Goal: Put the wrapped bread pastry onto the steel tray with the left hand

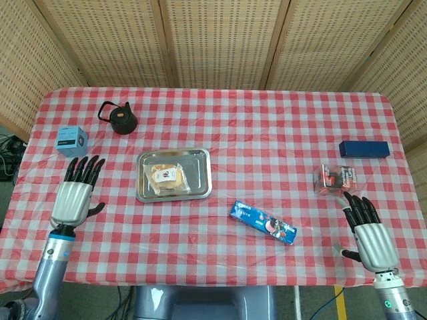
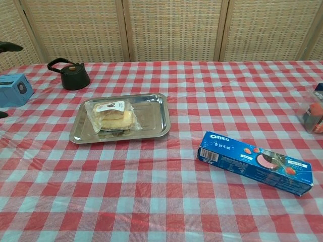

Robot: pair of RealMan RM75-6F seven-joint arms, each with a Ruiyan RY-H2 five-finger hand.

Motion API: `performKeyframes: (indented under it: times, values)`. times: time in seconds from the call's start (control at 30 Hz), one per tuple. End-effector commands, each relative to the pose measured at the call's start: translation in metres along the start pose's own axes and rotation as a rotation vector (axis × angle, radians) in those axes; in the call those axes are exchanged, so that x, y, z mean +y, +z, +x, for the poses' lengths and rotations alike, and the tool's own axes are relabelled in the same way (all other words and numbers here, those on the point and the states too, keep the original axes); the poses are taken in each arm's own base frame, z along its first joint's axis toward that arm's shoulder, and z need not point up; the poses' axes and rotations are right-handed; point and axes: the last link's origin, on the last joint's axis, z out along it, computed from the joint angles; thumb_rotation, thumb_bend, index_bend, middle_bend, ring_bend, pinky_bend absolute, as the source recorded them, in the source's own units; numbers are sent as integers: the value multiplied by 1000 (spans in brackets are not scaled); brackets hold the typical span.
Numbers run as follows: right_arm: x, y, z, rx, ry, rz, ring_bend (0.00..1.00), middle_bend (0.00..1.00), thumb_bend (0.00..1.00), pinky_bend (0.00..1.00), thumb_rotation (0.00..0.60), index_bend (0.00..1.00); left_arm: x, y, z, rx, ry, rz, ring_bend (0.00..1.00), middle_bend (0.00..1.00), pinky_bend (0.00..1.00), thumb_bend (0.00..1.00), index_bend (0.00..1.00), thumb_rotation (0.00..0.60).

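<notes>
The wrapped bread pastry (image 1: 167, 178) (image 2: 113, 116) lies in clear plastic on the left half of the steel tray (image 1: 198, 175) (image 2: 151, 115). My left hand (image 1: 75, 192) hovers well to the left of the tray, near the table's left edge, fingers spread and holding nothing; in the chest view only a dark fingertip (image 2: 10, 47) shows at the far left. My right hand (image 1: 369, 235) hovers at the front right of the table, fingers apart and empty.
A black kettle (image 1: 120, 118) (image 2: 72, 74) and a light blue box (image 1: 71, 141) (image 2: 14, 89) stand behind and left of the tray. A blue Oreo box (image 1: 263, 223) (image 2: 255, 161) lies right of it. A clear packet (image 1: 337, 179) and dark blue box (image 1: 363, 149) sit far right.
</notes>
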Motion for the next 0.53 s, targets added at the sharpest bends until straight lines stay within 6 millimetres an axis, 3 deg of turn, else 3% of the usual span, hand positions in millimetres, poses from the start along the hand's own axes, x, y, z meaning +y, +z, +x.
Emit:
performKeyframes:
  times: [0.03, 0.23, 0.53]
  values:
    - [-3, -1, -3, -5, -12, 10, 0, 0, 51, 0, 600, 0, -16, -32, -1, 5, -14, 35, 0, 0, 0, 136, 0, 600]
    - [-8, -2, -5, -6, -26, 23, 0, 0, 51, 0, 600, 0, -30, -69, -10, -28, -14, 70, 0, 0, 0, 135, 0, 600]
    - [-10, -1, -8, -11, -33, 41, 0, 0, 51, 0, 600, 0, -37, -89, -5, -13, -45, 76, 0, 0, 0, 135, 0, 600]
